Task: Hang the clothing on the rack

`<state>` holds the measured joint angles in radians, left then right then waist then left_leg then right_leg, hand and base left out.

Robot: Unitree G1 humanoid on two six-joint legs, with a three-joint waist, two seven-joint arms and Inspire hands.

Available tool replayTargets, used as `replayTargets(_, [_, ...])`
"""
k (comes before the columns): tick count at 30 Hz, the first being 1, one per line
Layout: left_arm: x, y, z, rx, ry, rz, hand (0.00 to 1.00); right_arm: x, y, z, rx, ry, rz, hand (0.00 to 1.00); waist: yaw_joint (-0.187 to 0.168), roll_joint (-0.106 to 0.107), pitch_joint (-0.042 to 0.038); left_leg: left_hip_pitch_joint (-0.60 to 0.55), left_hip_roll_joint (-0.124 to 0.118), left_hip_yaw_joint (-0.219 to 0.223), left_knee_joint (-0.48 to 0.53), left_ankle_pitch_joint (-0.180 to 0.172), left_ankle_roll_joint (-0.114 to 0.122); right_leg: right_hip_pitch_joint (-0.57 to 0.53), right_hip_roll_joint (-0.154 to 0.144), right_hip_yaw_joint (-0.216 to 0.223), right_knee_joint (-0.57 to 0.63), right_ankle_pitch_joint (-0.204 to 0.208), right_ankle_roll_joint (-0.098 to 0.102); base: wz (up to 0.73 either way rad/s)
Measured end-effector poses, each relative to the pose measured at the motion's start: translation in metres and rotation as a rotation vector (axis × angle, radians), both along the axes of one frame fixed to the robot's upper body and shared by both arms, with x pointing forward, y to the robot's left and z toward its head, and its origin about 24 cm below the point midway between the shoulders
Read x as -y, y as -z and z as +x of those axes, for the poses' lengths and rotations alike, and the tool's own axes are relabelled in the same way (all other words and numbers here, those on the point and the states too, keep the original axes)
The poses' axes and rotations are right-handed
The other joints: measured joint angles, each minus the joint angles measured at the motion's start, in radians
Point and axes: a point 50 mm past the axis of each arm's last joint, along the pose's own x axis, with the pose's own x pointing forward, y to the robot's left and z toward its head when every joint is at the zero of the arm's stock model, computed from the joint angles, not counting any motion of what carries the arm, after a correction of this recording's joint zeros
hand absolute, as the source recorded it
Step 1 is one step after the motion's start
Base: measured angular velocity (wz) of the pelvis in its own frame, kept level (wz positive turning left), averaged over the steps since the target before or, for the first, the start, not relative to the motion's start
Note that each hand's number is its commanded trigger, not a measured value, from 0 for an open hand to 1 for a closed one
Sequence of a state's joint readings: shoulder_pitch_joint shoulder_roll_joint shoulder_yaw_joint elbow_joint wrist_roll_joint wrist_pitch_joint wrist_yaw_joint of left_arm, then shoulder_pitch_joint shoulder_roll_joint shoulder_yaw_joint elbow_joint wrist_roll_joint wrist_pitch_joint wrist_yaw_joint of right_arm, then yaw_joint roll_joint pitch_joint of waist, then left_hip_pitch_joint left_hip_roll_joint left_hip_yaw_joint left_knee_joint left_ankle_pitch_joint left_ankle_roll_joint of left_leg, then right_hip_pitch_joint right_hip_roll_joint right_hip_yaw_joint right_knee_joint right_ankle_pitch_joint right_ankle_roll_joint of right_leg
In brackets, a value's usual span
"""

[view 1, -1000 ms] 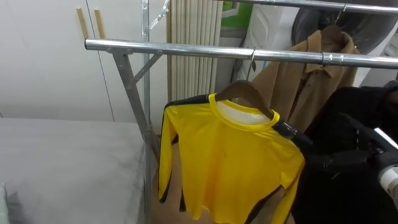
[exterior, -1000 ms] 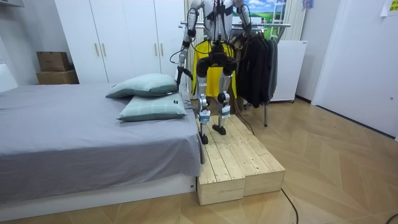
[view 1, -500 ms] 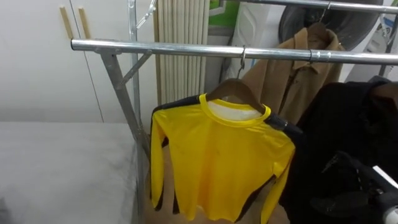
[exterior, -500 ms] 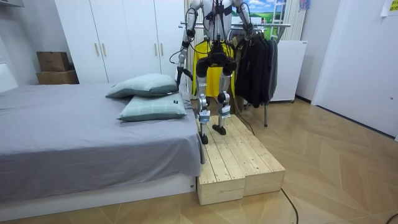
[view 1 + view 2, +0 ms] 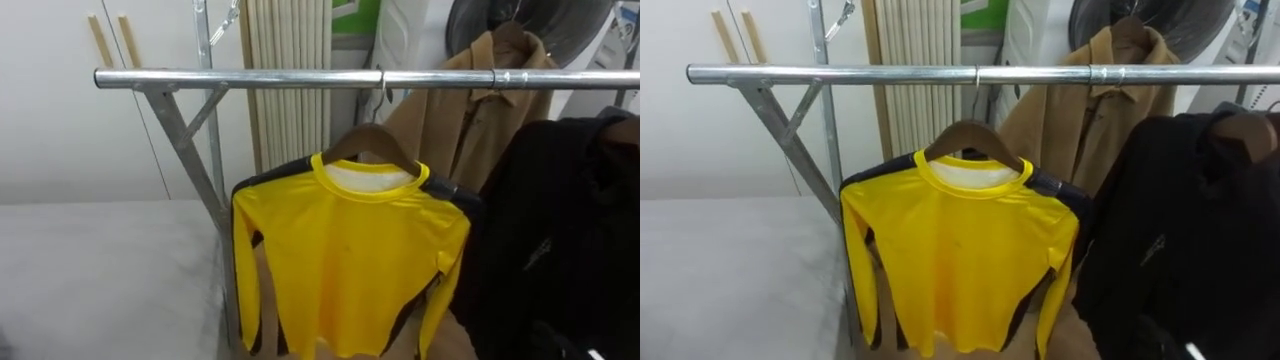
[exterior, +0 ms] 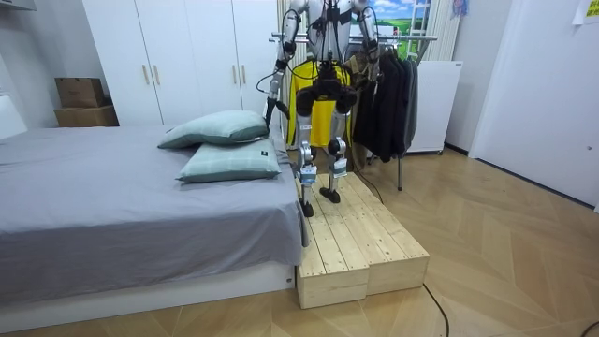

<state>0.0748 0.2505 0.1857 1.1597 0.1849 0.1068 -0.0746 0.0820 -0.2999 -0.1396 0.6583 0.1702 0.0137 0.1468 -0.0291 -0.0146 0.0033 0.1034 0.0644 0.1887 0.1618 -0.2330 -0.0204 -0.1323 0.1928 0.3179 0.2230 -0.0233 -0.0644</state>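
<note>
Yellow shirt on the rail, robot up on the wooden step

Big grey bed takes up the room view's left, w/ white wardrobes behind it. Against the bed's side sits a low wooden platform. The robot stands at its far end w/ its back to the room, facing the clothes rack.

On the rack's R side hangs a bulky black garment. A tan coat hangs further back, between it and the shirt.

The yellow shirt, w/ dark trim at shoulders and sides, hangs square-on from a wooden hanger. The hanger's hook is over the steel rail. The shirt sits between the rack's slanted end brace and the black garment, its R shoulder just beside the black cloth.

Two pale green pillows lie stacked on the bed near the robot. Cardboard boxes stand by the far wall.

The L robot hand hangs low at the robot's side, apart from the shirt; can't tell if it's spread or closed. The R robot hand is just a dark shape at the bottom edge, in front of the black garment, and I can't tell its state either
</note>
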Motion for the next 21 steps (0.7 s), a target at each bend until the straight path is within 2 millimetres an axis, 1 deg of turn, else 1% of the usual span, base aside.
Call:
replayTargets(2, [0.002, 0.001, -0.002, 0.011, -0.009, -0.002, 0.00, -0.008, 0.017, -0.014, -0.047, 0.061, 0.076, 0.00, 0.000, 0.001, 0.0003, 0.005, 0.002, 0.000, -0.001, -0.001, -0.002, 0.001, 0.000, -0.002, 0.001, -0.002, 0.000, 0.02])
replayTargets(4, [0.003, 0.001, -0.004, 0.017, -0.009, 0.007, 0.00, -0.013, 0.026, -0.023, -0.082, 0.092, 0.115, 0.00, -0.001, 0.001, 0.0007, 0.000, 0.002, 0.002, -0.001, -0.002, -0.002, 0.000, 0.001, 0.004, 0.001, -0.004, 0.001, -0.02])
replayTargets(5, [0.002, 0.001, -0.004, 0.022, -0.010, 0.012, 0.00, -0.016, 0.030, -0.028, -0.098, 0.105, 0.130, 0.00, -0.002, 0.001, 0.0007, -0.006, 0.002, 0.002, -0.001, -0.002, -0.003, -0.004, 0.002, 0.004, 0.000, -0.006, 0.004, -0.04])
replayTargets(9, [0.003, 0.001, -0.006, 0.036, 0.013, 0.024, 0.00, -0.018, 0.037, -0.037, -0.115, 0.131, 0.150, 0.00, -0.003, 0.002, 0.0012, -0.005, 0.002, 0.003, 0.001, -0.002, -0.003, -0.004, 0.002, 0.005, 0.000, -0.006, 0.005, 0.00])
replayTargets(12, [0.005, 0.002, -0.005, 0.058, 0.018, 0.043, 0.00, -0.022, 0.039, -0.039, -0.107, 0.116, 0.149, 0.00, 0.001, 0.004, 0.0021, -0.003, 0.002, 0.003, 0.000, -0.003, -0.003, -0.003, 0.008, 0.005, 0.000, -0.006, 0.005, 0.00])
replayTargets(13, [0.008, 0.002, -0.005, 0.069, 0.019, 0.043, 0.00, -0.025, 0.041, -0.039, -0.109, 0.103, 0.152, 0.00, 0.002, 0.006, 0.0029, 0.002, 0.002, 0.003, -0.001, -0.003, -0.003, 0.001, 0.007, 0.007, -0.001, -0.005, 0.002, 0.00])
replayTargets(14, [0.011, 0.003, -0.006, 0.076, 0.020, 0.039, 0.00, -0.028, 0.044, -0.042, -0.118, 0.097, 0.155, 0.00, 0.003, 0.011, 0.0065, 0.010, 0.002, 0.003, -0.004, -0.003, -0.003, 0.008, 0.007, 0.008, -0.003, -0.003, -0.001, 0.00])
replayTargets(15, [0.013, 0.004, -0.008, 0.076, 0.025, 0.039, 0.00, -0.030, 0.046, -0.044, -0.127, 0.098, 0.159, 0.00, 0.003, 0.014, 0.0064, 0.012, 0.003, 0.003, -0.008, -0.003, -0.003, 0.010, 0.008, 0.008, -0.004, -0.003, -0.001, 0.00])
replayTargets(16, [0.016, 0.005, -0.009, 0.078, 0.034, 0.037, 0.00, -0.034, 0.051, -0.049, -0.150, 0.095, 0.168, 0.00, 0.003, 0.018, 0.0047, 0.014, 0.003, 0.003, -0.011, -0.003, -0.003, 0.012, 0.010, 0.008, -0.003, -0.004, -0.002, 0.00])
replayTargets(18, [0.021, 0.006, -0.008, 0.085, 0.044, 0.037, 0.00, -0.040, 0.059, -0.060, -0.202, 0.096, 0.187, 0.00, 0.003, 0.021, 0.0060, 0.015, 0.002, 0.003, -0.011, -0.003, -0.003, 0.010, 0.009, 0.006, -0.001, -0.004, -0.002, 0.00])
replayTargets(20, [0.027, 0.008, -0.007, 0.095, 0.046, 0.034, 0.00, -0.047, 0.066, -0.072, -0.257, 0.109, 0.208, 0.00, 0.001, 0.025, 0.0054, 0.013, 0.001, 0.003, -0.010, -0.003, -0.002, 0.005, 0.009, 0.007, -0.001, -0.004, -0.002, 0.00])
replayTargets(21, [0.028, 0.008, -0.007, 0.098, 0.046, 0.032, 0.00, -0.048, 0.067, -0.074, -0.265, 0.110, 0.212, 0.00, 0.001, 0.026, 0.0057, 0.012, 0.001, 0.003, -0.011, -0.003, -0.002, 0.005, 0.010, 0.008, -0.001, -0.004, -0.002, 0.00])
